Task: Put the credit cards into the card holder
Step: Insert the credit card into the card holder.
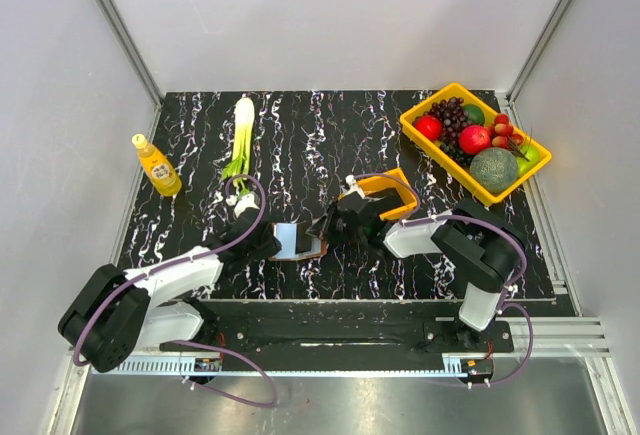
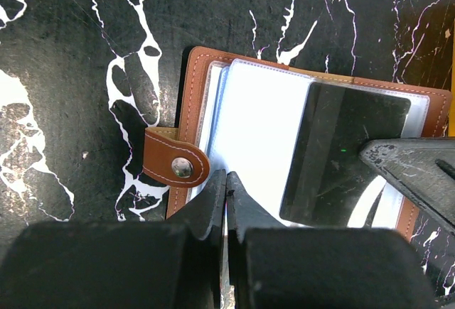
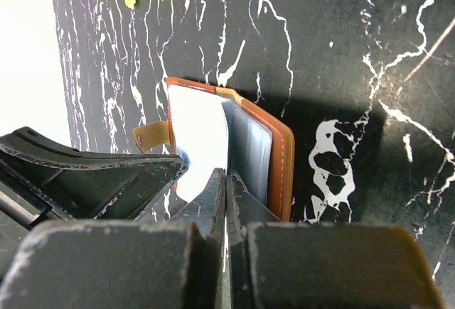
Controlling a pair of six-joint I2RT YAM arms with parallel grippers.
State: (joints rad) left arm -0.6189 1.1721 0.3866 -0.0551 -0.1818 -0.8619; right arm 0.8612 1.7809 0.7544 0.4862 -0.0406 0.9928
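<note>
Currently I see the card holder (image 1: 297,240) lying open at table centre. The left gripper (image 2: 226,181) is clenched at its left edge. The right gripper (image 3: 226,177), also clenched, meets a dark credit card (image 2: 348,153) lying on the sleeves; I cannot tell whether it holds the card. The orange bin (image 1: 395,183) sits just behind; the fruit tray (image 1: 455,87), leek (image 1: 241,135) and yellow bottle (image 1: 157,165) stand well apart.

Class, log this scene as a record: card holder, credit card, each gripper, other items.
card holder: lying open, clear sleeves showing
credit card: looks dark, tilted above the sleeves
left gripper: shut on a sleeve edge
right gripper: shut on the credit card
other items: orange bin, fruit tray, yellow bottle, leek
</note>
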